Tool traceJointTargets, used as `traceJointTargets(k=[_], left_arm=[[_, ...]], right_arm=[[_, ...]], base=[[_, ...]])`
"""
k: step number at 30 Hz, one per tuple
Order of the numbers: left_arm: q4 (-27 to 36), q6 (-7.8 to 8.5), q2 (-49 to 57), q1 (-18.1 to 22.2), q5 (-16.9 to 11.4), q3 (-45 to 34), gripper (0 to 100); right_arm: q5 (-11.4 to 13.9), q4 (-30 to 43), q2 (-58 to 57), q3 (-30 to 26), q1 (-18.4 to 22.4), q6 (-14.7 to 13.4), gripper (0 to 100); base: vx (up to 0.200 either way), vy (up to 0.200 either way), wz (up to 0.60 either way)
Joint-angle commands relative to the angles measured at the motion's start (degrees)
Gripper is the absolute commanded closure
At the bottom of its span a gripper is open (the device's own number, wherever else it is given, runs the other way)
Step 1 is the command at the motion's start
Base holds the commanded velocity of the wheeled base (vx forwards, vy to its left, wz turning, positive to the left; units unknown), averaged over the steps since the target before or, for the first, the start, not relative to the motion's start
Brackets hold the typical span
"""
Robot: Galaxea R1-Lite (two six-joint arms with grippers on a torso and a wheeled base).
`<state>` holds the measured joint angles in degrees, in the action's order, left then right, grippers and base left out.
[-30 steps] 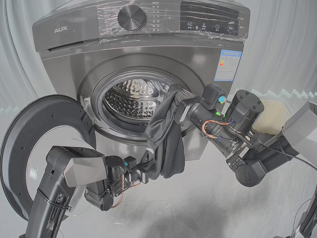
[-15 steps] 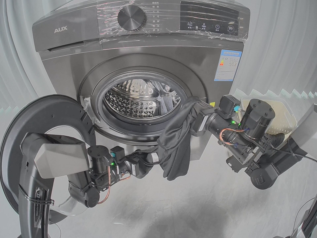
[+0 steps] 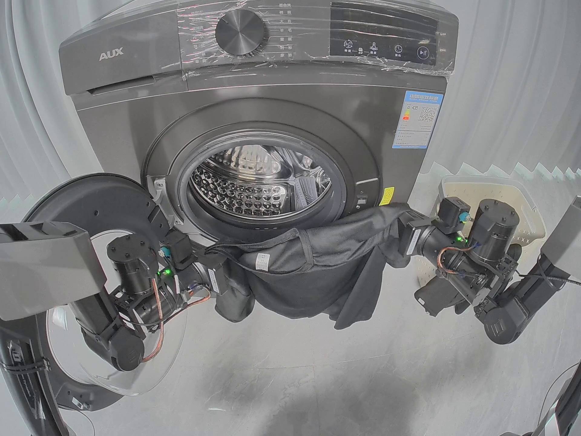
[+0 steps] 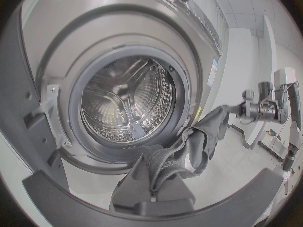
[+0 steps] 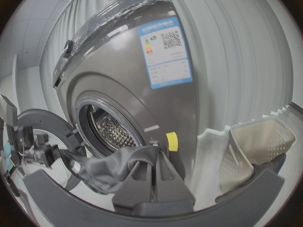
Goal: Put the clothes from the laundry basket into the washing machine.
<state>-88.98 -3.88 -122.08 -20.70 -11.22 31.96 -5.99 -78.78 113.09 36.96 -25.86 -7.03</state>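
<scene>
Both tools clamped on one dark garment, held stretched below the washer's open mouth.

At the lower left of the head view, the left tool (image 3: 225,281) is closed on one bunched end of the dark garment (image 3: 315,261). At right of centre, the right tool (image 3: 404,232) pinches the other end, its fingers (image 5: 172,180) pressed together on the cloth. The garment sags between them in mid-frame, outside the drum (image 3: 260,177) and just under its rim, with loose folds hanging toward the floor (image 3: 339,383). The washing machine (image 3: 254,104) fills the upper middle. Its round door (image 3: 91,204) stands swung open at the left edge. The pale, perforated laundry basket (image 3: 531,222) sits on the floor at the right edge, beside the machine.
</scene>
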Motion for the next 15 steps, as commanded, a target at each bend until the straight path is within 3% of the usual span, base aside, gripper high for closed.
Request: traceJointTargets(k=[1,8,15], left_arm=[[-0.1,-0.25,4.1,0.5,0.0,-0.1,100],[-0.1,-0.25,5.6,0.9,0.1,-0.9,100],[-0.1,-0.25,7.0,1.4,0.0,-1.6,100]], right_arm=[[-0.1,0.4,1.1,-3.6,2.2,-0.2,100],[0.3,0.1,2.7,-4.4,5.6,-0.9,100],[0.4,-0.2,2.9,-5.3,5.7,-0.9,100]], base=[[0.0,0.0,0.0],[0.0,0.0,0.0],[0.0,0.0,0.0]])
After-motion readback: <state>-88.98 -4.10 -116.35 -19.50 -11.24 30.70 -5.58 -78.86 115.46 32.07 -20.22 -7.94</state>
